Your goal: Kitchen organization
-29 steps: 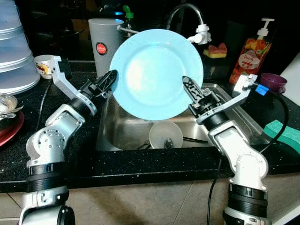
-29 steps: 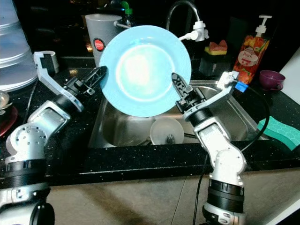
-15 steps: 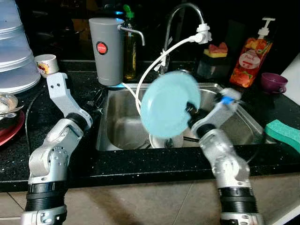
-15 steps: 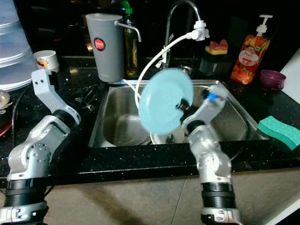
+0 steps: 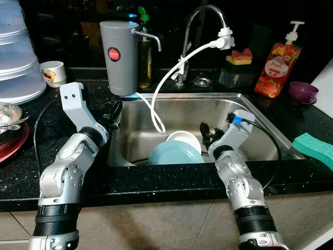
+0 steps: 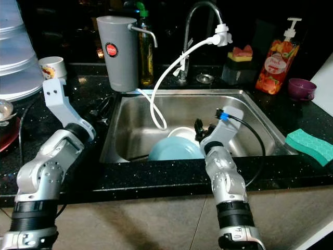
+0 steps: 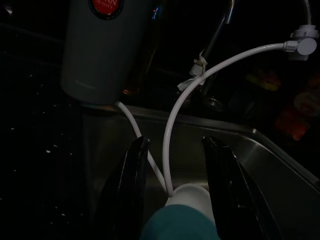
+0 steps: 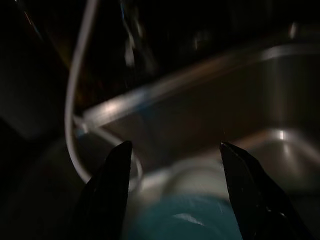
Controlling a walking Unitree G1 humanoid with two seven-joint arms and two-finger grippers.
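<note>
A light blue plate (image 5: 174,154) lies in the steel sink (image 5: 260,122), leaning against a white bowl (image 5: 184,139). My right gripper (image 5: 205,132) hangs inside the sink just right of the plate and bowl; the right wrist view shows it open (image 8: 175,145), nothing between its fingers, with the plate (image 8: 185,220) below them. Over the sink's left rim my left gripper (image 5: 113,108) also stands open (image 7: 175,141), looking along the white hose (image 7: 172,130) toward the bowl and the plate (image 7: 180,222).
A grey filter canister (image 5: 119,57), the faucet (image 5: 200,15) and its white hose (image 5: 166,78) stand behind the sink. A soap bottle (image 5: 276,67), purple cup (image 5: 303,92) and green sponge (image 5: 315,148) are to the right. A mug (image 5: 52,73) and red plate (image 5: 13,143) sit at left.
The blue plate was held up between both grippers, then came down on the right gripper into the sink. Both grippers have let go; the left arm drew back to the sink's left rim.
</note>
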